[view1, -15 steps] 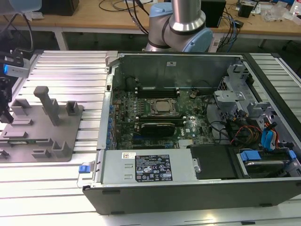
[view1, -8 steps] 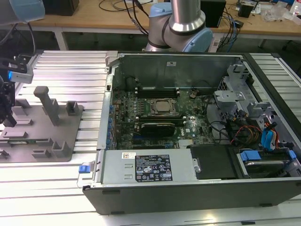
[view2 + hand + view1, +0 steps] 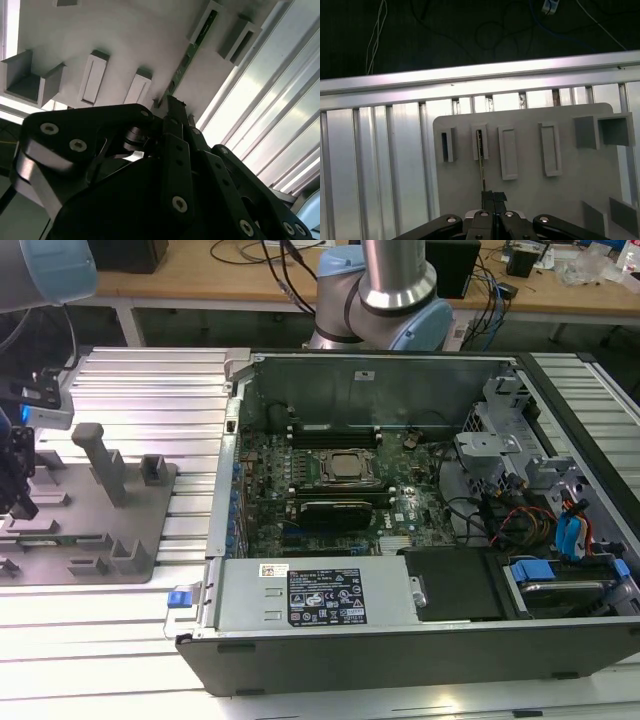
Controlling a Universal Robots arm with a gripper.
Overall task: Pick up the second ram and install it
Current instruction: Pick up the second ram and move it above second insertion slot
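The second ram [image 3: 481,160] is a thin dark-green stick standing on edge in a slot of the grey plastic tray [image 3: 530,190]. In the second wrist view the ram [image 3: 190,55] runs away from my fingertips across the tray [image 3: 125,40]. My gripper [image 3: 492,196] has its black fingers drawn together just above the ram's near end, and in the second wrist view the gripper [image 3: 172,107] is above the stick the same way. At the exterior view's far left the gripper [image 3: 18,480] hangs over the tray [image 3: 150,530].
An open computer case [image 3: 400,630] fills the middle and the exterior view's right, with the silver-topped processor [image 3: 345,468] on the motherboard and dark memory slots [image 3: 335,430] behind it. Raised grey blocks [image 3: 105,465] stand on the tray. Ribbed aluminium table [image 3: 150,380] lies around it.
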